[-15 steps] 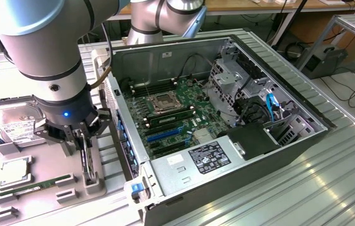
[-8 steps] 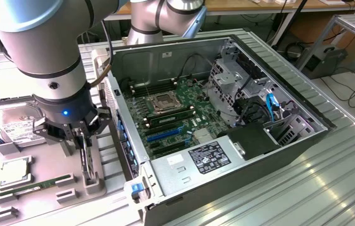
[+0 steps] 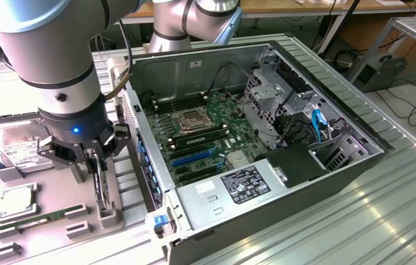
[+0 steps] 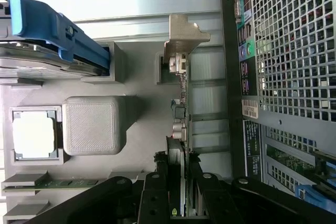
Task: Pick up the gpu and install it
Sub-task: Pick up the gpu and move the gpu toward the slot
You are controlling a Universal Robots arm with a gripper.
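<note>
Closest in, the claw grips the top edge of the gpu, which stands on edge in a grey holder beside the open computer case. It is probably light, stiff and fragile, so it is best held by the bare board edges.

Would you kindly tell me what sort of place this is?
Probably a robotics lab set up for computer assembly: an open computer case on a metal bench, and the gripper closed on the gpu in a grey parts tray.
</note>
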